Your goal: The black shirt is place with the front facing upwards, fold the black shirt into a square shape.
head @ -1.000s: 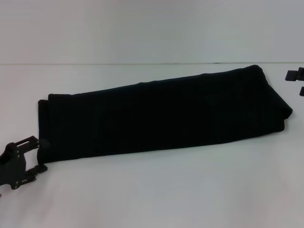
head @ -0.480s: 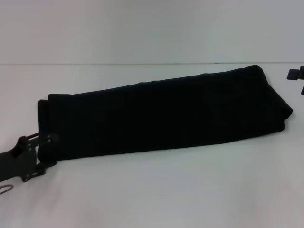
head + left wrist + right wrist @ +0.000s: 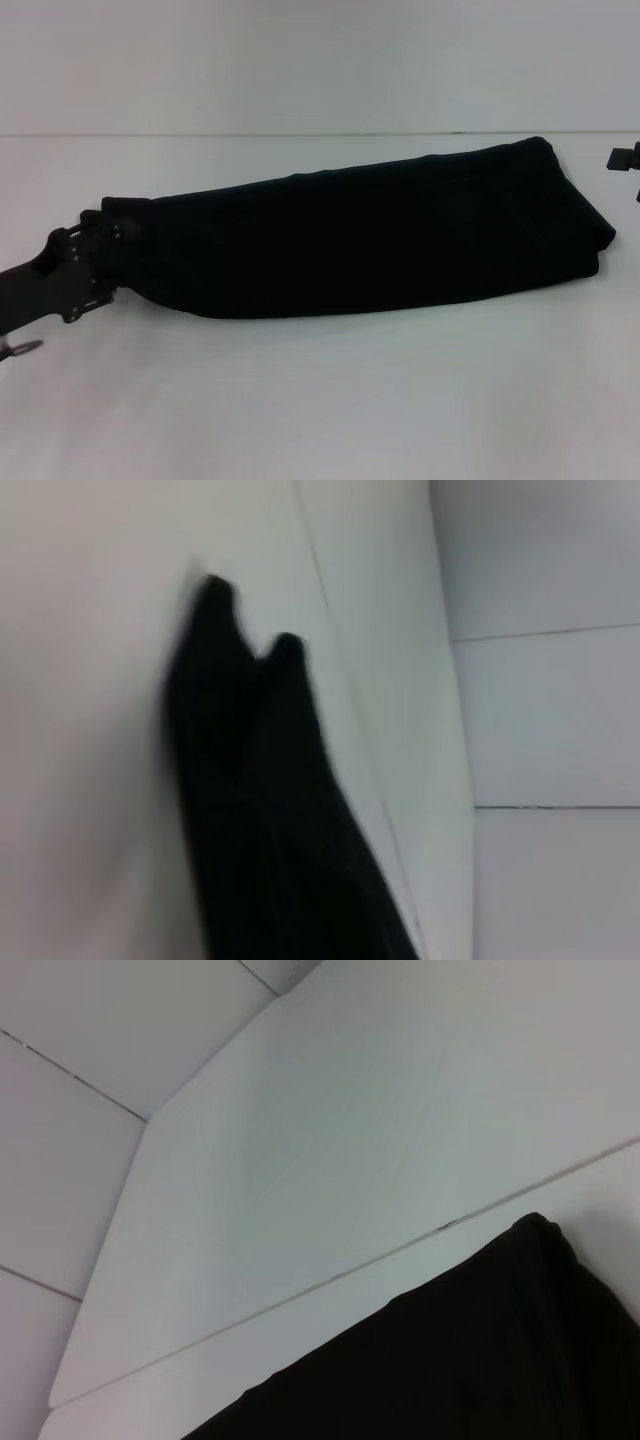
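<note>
**Left tool meets the end of a folded black shirt on a white worktop**

The black shirt (image 3: 370,235) lies folded into a long, narrow band across the white worktop (image 3: 330,400), running at a slant from the robot's near left toward the far right. No print or label shows on the cloth facing up; the surface reads as plain black. At the right end the band finishes in a rounded fold, close to the seam line that crosses the worktop behind it.

The left tool (image 3: 110,262) is at the shirt's left end, its black body touching and overlapping the cloth's corner. Whether it has taken hold of the fabric, or how far it is parted, cannot be told from these views: black metal and black cloth merge there. The left wrist view shows the shirt (image 3: 255,810) only as a blurred dark shape against the pale surface.

The right tool (image 3: 627,158) sits at the far right edge of the head view, apart from the shirt; only a sliver of it shows. The right wrist view looks across the worktop (image 3: 330,1160) at the shirt's (image 3: 470,1350) far right corner.
</note>
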Robot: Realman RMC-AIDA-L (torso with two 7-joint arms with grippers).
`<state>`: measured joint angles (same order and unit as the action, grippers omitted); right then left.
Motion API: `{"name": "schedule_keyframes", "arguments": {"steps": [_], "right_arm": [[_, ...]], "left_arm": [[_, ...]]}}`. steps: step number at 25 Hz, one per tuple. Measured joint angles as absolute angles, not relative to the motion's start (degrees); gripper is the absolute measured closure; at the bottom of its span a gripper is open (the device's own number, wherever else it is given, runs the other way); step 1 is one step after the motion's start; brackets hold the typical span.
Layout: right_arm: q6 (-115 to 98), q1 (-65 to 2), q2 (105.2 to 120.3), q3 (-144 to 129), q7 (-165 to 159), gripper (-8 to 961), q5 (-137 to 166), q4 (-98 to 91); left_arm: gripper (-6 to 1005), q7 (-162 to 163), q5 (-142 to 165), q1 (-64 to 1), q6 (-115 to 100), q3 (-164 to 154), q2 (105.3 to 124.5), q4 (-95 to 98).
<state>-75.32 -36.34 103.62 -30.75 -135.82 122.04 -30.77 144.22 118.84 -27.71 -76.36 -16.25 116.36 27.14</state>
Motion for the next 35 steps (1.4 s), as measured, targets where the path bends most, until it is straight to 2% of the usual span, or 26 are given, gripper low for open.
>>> {"name": "schedule_keyframes", "arguments": {"steps": [6, 20, 26, 35], "right_arm": [[-74.9, -36.4, 103.62, -30.8, -136.0, 5, 122.0, -30.6], [-75.1, -36.4, 103.62, -30.2, -136.2, 6, 121.9, -30.7], [-75.3, -36.3, 103.62, -29.6, -136.3, 6, 121.8, -30.8], [-74.9, -36.3, 103.62, -29.5, -136.3, 5, 121.8, -30.6]], "left_arm": [[241, 145.9, 122.5, -26.5, -74.2, -17.0, 116.37, 26.5], [241, 147.8, 122.7, -29.2, -67.6, -20.6, 116.43, 26.9], [242, 141.8, 116.4, -28.0, -72.9, -19.4, 116.54, 26.9], [242, 145.2, 122.3, -28.8, -69.8, -21.9, 116.31, 25.3]]}}
